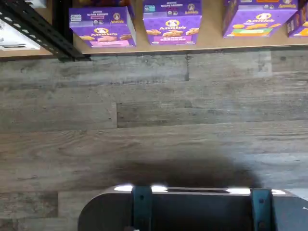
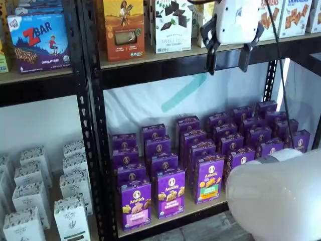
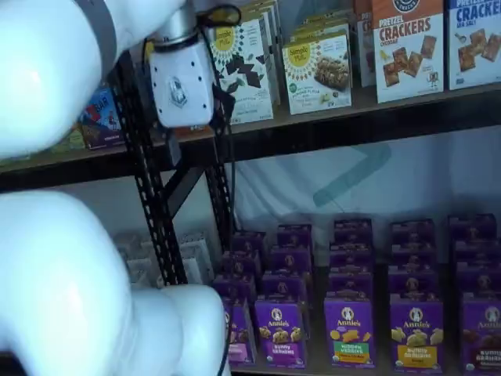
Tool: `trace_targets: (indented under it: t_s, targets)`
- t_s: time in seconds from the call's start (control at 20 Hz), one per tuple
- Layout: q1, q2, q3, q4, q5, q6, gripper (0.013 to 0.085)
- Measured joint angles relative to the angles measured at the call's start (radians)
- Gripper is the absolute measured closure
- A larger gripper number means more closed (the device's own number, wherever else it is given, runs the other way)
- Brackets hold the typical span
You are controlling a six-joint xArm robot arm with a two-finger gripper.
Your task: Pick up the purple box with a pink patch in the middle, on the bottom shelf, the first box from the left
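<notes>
The purple box with the pink patch stands upright at the front left corner of the bottom shelf, right beside the black rack post; nothing touches it. In the wrist view the same box shows at the shelf's edge, with a wooden plank floor in front of the shelf. Just to its right stands a like box with a purple patch, and further right one with a green patch. More purple boxes fill the rows behind them toward the back of the shelf. The gripper hangs high above, in front of the edge of the upper shelf, well apart from the purple box. Its two black fingers point down with a plain wide gap between them, and they hold nothing. In a shelf view the gripper's white body shows before the upper shelf, with a black cable hanging beside it. To the left of the post, white cartons stand in rows in the neighbouring bay. Cracker and snack boxes line the upper shelf.
</notes>
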State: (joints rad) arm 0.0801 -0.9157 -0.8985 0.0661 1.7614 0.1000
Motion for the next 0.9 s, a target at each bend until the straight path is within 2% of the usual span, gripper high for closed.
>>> trace_targets:
  t_s: [0.2, 0.45, 0.6, 0.9]
  targets:
    - [0.032, -0.016, 0.072, -0.008, -0.070, 0.028, 0.0130]
    - [0.038, -0.017, 0.152, 0.007, -0.143, 0.032, 0.0130]
    - [0.035, -0.030, 0.216, 0.023, -0.223, 0.024, 0.0130]
    - [0.051, 0.018, 0.297, 0.002, -0.325, 0.033, 0.0130]
